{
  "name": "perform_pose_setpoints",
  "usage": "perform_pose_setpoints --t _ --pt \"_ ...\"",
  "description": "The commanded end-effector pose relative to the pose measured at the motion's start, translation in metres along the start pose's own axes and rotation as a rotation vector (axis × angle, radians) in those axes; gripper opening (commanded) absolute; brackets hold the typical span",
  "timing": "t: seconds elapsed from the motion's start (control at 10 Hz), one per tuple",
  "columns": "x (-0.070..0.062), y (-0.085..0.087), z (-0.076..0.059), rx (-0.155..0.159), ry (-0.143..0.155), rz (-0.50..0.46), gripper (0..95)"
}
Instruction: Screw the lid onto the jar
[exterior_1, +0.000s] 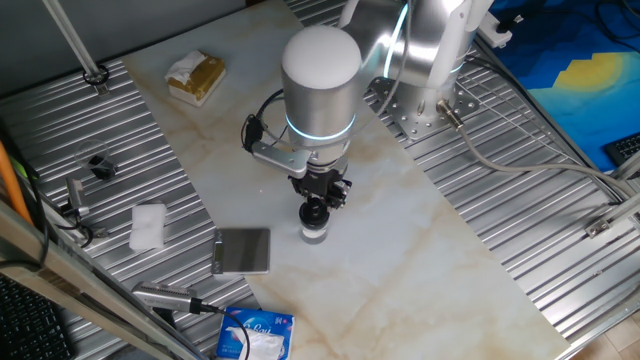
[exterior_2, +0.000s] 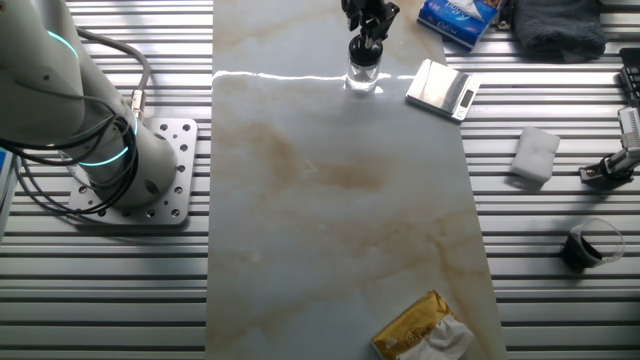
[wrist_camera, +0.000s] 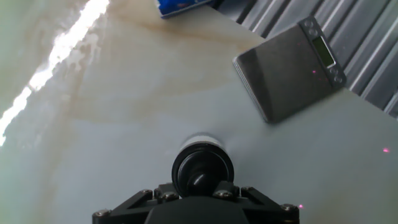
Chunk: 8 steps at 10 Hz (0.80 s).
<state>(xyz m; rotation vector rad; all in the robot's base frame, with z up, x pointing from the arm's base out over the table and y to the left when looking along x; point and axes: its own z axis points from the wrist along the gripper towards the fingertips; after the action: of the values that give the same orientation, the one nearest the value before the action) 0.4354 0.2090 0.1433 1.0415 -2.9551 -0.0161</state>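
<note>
Near the marble slab's (exterior_1: 400, 260) edge, beside the grey scale (exterior_1: 243, 250): jar (exterior_1: 315, 232), upright. Lid (exterior_1: 316, 211) seated squarely on its mouth. Gripper (exterior_1: 318, 200) directly above, clamped on lid, likely aligned so threads engage.

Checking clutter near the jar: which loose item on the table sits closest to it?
The grey scale, right beside the jar; the white sponge, blue tissue pack and yellow packet lie farther off.
</note>
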Motion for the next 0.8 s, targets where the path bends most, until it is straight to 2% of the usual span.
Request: perform_pose_setpoints --t 0.1,0.8 --pt "-0.0007 -0.0002 0.0005 0.009 -0.007 -0.057 38.0" --pt "-0.0017 -0.0009 0.0008 0.003 -0.011 -0.097 38.0"
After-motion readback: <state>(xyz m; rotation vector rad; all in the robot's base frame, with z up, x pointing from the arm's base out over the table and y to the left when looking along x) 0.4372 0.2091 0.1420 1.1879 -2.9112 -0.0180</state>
